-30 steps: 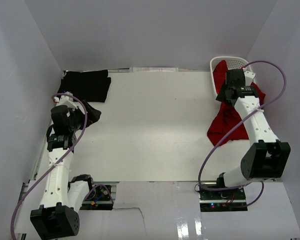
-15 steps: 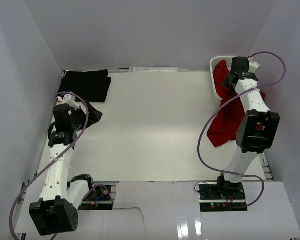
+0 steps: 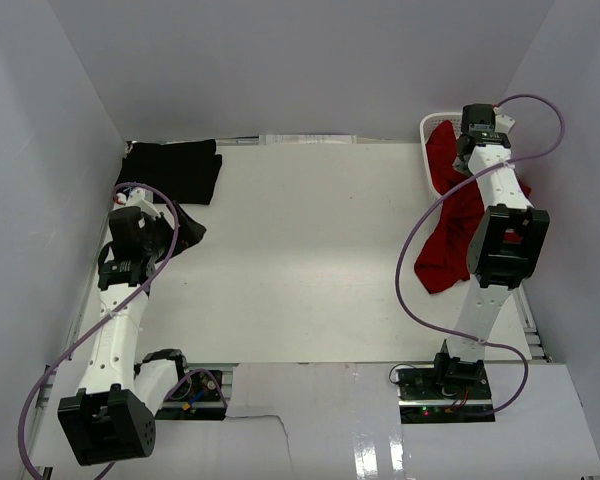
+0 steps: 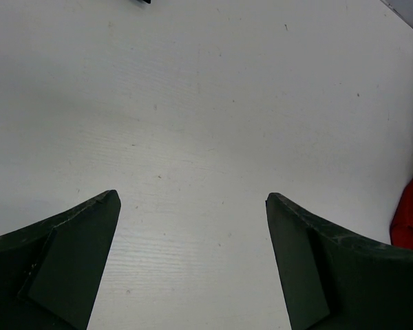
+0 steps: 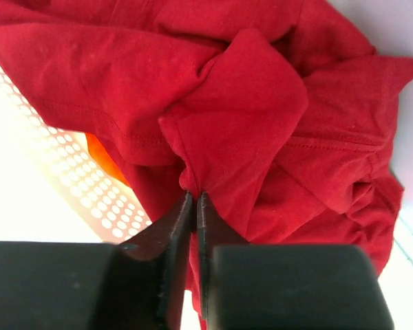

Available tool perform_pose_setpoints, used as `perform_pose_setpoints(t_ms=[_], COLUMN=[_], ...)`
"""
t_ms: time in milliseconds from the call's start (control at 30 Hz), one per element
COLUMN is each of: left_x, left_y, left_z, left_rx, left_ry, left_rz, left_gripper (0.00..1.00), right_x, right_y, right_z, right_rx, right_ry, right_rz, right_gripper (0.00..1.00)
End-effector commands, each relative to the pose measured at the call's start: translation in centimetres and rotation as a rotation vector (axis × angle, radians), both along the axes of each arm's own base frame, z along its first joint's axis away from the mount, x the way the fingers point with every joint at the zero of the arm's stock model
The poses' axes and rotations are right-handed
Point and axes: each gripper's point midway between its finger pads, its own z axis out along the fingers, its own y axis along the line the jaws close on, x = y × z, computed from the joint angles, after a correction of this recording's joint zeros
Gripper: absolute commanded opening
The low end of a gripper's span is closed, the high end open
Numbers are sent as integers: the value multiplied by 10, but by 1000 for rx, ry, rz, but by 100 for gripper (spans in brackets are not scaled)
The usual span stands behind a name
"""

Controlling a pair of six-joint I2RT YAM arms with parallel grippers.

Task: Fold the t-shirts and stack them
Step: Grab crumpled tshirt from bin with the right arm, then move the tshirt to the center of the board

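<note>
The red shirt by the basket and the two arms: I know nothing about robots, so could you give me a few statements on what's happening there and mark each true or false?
1. The right gripper is shut on a fold of the dark red t-shirt. True.
2. The black t-shirt lies at the far left corner of the table. True.
3. The left gripper holds the black t-shirt. False: it is open over bare table and holds nothing.
4. The dark red t-shirt lies spread flat in the middle of the table. False: it is bunched up, partly in the white basket and partly hanging out onto the table.
</note>
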Motion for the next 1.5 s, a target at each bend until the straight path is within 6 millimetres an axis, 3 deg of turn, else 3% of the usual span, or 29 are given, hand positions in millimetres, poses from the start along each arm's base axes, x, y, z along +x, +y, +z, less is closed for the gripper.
perform_pose_setpoints(t_ms=[0, 67, 100, 167, 200, 233, 300, 333, 367, 400, 433, 467, 500, 533, 600, 633, 667, 700, 733, 867, 967, 1033, 1300, 1400, 1467], left_x=[4, 4, 4, 4, 4, 4, 4, 4, 4, 4, 4, 4, 4, 4, 4, 4, 4, 4, 5, 4, 4, 4, 4, 4, 4], left_y=[-3, -4, -4, -4, -4, -4, -4, -3, -3, -4, -4, -4, -4, -4, -5, -6, -6, -6, -6, -6, -6, -6, -6, -7, -7], left_z=[12, 13, 12, 13, 13, 12, 12, 13, 12, 13, 12, 12, 11, 12, 10, 11, 10, 10, 10, 9, 11, 9, 10, 10, 8], left_rx=[6, 5, 3, 4, 4, 4, 3, 6, 3, 4, 3, 2, 1, 1, -1, -3, -2, -5, -4, -6, -4, -3, -3, -3, -2], left_ry=[-29, -31, -28, -29, -29, -28, -29, -32, -31, -32, -29, -29, -26, -28, -23, -23, -22, -20, -21, -17, -23, -19, -22, -20, -17], left_rz=[-25, -29, -28, -30, -30, -30, -28, -26, -27, -28, -28, -28, -27, -31, -35, -35, -36, -38, -39, -39, -35, -35, -37, -39, -41], left_gripper=[98, 98, 98, 98, 98, 98, 98, 98, 98, 98, 98, 98, 98, 98, 98, 98, 98, 98, 98, 98, 98, 98, 98, 98, 98], right_x=[5, 10, 18, 27, 38, 42, 36, 27, 18, 20, -4, -17, -27, -50, -78, -99, -123, -140, -172, -216, -270, -285, -256, -222, -191], right_y=[-10, -5, -4, 7, 14, 19, 40, 63, 78, 94, 107, 136, 153, 186, 228, 247, 286, 304, 333, 358, 390, 402, 395, 384, 357], right_z=[21, 31, 53, 72, 117, 125, 160, 185, 198, 218, 222, 236, 246, 265, 281, 286, 289, 289, 299, 287, 277, 267, 195, 165, 149], right_rx=[-14, 2, 7, 49, 64, 91, 165, 233, 273, 301, 340, 410, 433, 465, 423, 421, 422, 414, 401, 462, 558, 520, 461, 354, 212], right_ry=[-40, -58, -110, -142, -239, -244, -297, -355, -388, -479, -495, -536, -567, -601, -610, -590, -578, -573, -592, -525, -459, -423, -248, -181, -134], right_rz=[-28, -1, 10, 75, 120, 150, 239, 342, 411, 500, 549, 687, 771, 920, 1133, 1214, 1324, 1385, 1496, 1563, 1739, 1765, 1587, 1428, 1238], right_gripper=[8, 8, 8, 8, 8, 8, 8, 8, 8, 8, 8, 8, 8, 8, 8, 8, 8, 8, 8, 8, 8, 8, 8, 8, 8])
